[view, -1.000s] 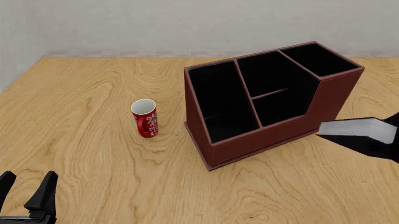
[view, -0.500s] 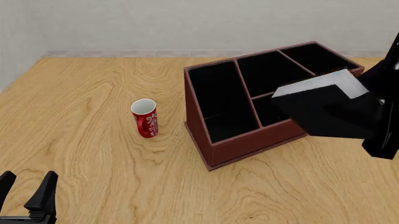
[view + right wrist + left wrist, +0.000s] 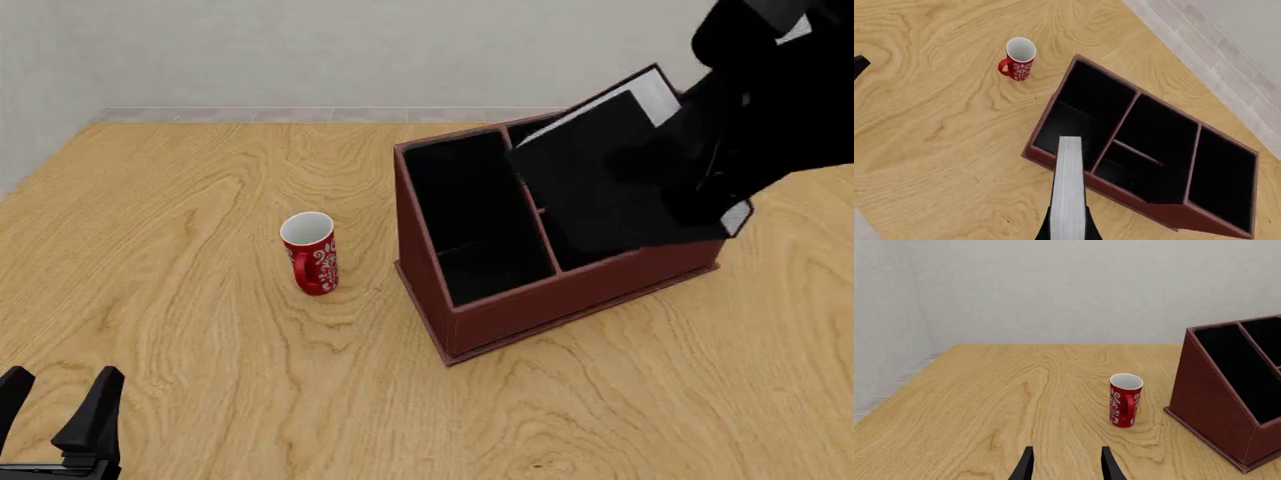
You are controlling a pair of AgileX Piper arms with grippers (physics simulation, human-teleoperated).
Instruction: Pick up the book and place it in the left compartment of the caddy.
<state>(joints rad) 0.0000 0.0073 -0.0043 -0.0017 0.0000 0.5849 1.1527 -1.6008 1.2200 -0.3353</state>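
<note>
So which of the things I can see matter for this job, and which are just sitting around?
Part of the job:
- book, held in the right gripper above the caddy
- caddy
- left compartment, where the book goes

Just lying about:
- red mug, standing to the caddy's left
- left gripper, jaws open, holding nothing

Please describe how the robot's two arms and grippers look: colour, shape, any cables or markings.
Both are plain black, with no cables or markings visible. The left gripper has two slim, flat, tapering fingers. The right arm is a bulky dark mass, with one small white patch near its top edge.
</note>
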